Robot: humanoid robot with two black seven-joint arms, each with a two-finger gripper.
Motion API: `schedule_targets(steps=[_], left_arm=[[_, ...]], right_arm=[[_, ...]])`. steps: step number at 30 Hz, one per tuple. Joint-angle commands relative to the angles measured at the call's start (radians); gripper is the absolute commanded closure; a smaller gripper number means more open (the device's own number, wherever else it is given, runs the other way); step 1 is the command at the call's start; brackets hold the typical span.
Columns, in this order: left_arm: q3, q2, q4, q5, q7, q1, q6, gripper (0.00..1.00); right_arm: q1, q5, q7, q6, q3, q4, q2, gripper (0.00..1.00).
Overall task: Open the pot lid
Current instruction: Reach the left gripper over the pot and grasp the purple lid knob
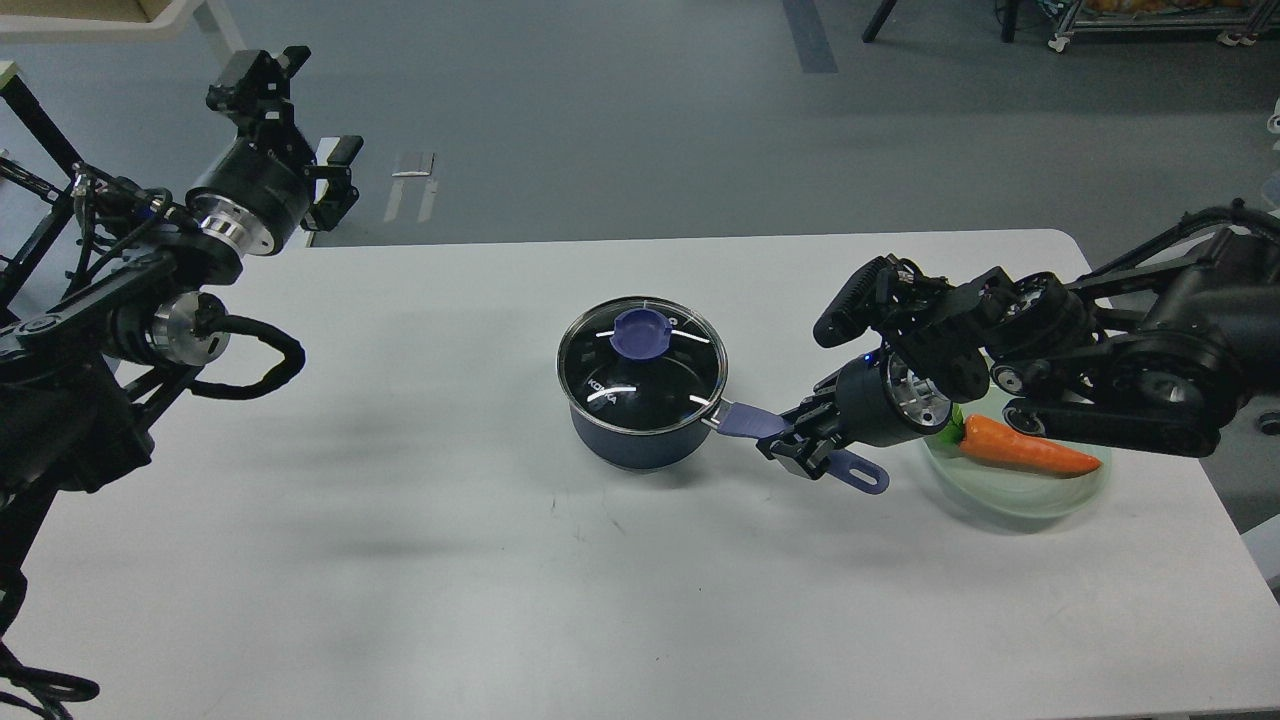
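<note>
Lid (pixel 641 350) on pot (pixel 640 420), right gripper (pixel 800 440) clamping handle (pixel 750 421)

1 pot (pixel 640 435), 1 lid (pixel 641 362), 1 plate (pixel 1010 490), 1 carrot (pixel 1025 445), 2 grippers.

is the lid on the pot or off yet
On. The lid sits flat across the pot rim, its knob untouched; the right gripper is at the pot handle.

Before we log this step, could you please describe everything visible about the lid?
The lid is a round, clear glass disc with a thin metal rim and a purple-blue knob at its centre. It sits closed and level on the dark blue pot, covering its mouth, near the middle of the white table. Light streaks reflect off the glass. No gripper touches it.
</note>
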Motion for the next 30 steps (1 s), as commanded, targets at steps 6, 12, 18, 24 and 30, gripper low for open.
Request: schedule_targets(steps=[6,12,18,24,30], left_arm=[[0.026,-0.025,-0.157,0.578,-0.005,-0.071,0.013,0.01],[0.061,-0.028,-0.312,1.020,-0.007,-0.071,0.099,0.01],[0.240,-0.035,-0.342,1.360,-0.010,-0.103,0.252,0.01],[0.428,-0.060,-0.336,1.588,-0.008,-0.126,0.416,0.01],[0.483,-0.091,-0.310,1.632,0.001,-0.143,0.421,0.01]], right_arm=[[-0.004,0.006,0.000,0.000,0.001,0.000,0.006,0.73],[-0.002,0.007,0.000,0.000,0.001,0.003,0.006,0.74],[-0.002,0.007,0.000,0.002,0.001,0.006,0.007,0.74],[0.012,0.000,0.000,0.002,0.001,0.003,0.020,0.74],[0.013,0.000,0.000,0.003,0.000,0.004,0.021,0.74]])
